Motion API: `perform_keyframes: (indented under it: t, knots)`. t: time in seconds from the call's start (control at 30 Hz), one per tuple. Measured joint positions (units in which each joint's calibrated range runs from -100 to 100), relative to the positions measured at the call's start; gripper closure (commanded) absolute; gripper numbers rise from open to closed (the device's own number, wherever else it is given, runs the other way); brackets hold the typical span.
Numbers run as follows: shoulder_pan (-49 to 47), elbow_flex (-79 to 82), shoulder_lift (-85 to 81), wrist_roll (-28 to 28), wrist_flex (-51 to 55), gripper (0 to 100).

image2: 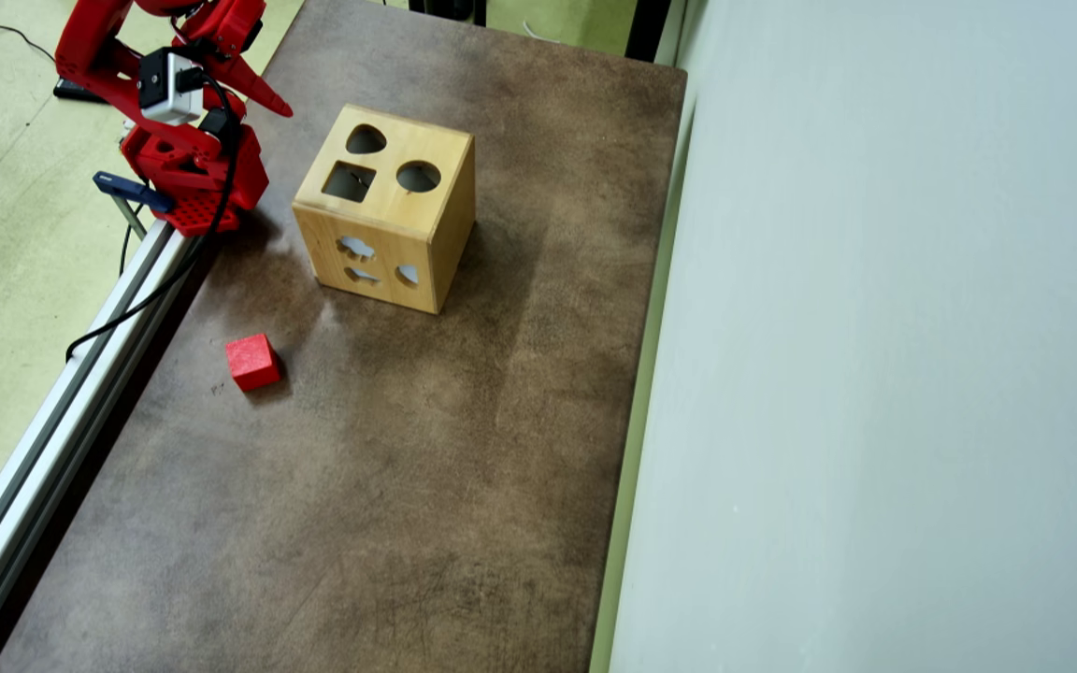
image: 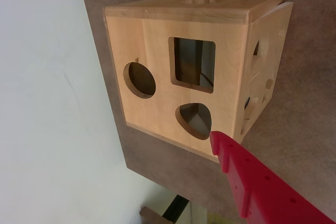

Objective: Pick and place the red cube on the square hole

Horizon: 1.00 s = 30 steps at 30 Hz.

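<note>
On the brown table (image2: 426, 449), the red cube (image2: 252, 362) lies well apart from the gripper (image2: 272, 98).

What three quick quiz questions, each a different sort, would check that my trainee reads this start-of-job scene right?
1. True or false: in the overhead view the red cube lies on the brown table, apart from the wooden shape-sorter box.
2. Which cut-out on the box's top face lies nearest the gripper in the overhead view? A) square hole B) round hole C) heart-shaped hole
3. Fill in: in the wrist view the red gripper finger enters from the lower ____ corner.

Key: 1 true; 2 C; 3 right.
</note>
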Motion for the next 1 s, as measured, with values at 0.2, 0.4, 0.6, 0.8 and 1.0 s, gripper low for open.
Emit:
perform_keyframes:
  t: [0.2,0.4,0.6,0.8,1.0]
  knots:
    - [-0.07,-0.09,-19.66,0.00,0.00,98]
    - [-0.07,-0.18,-33.47,0.00,0.00,98]
    - [-0.07,-0.27,-33.90,0.00,0.00,98]
    - [-0.07,-0.27,-33.90,0.00,0.00,98]
    - [-0.07,-0.27,-33.90,0.00,0.00,98]
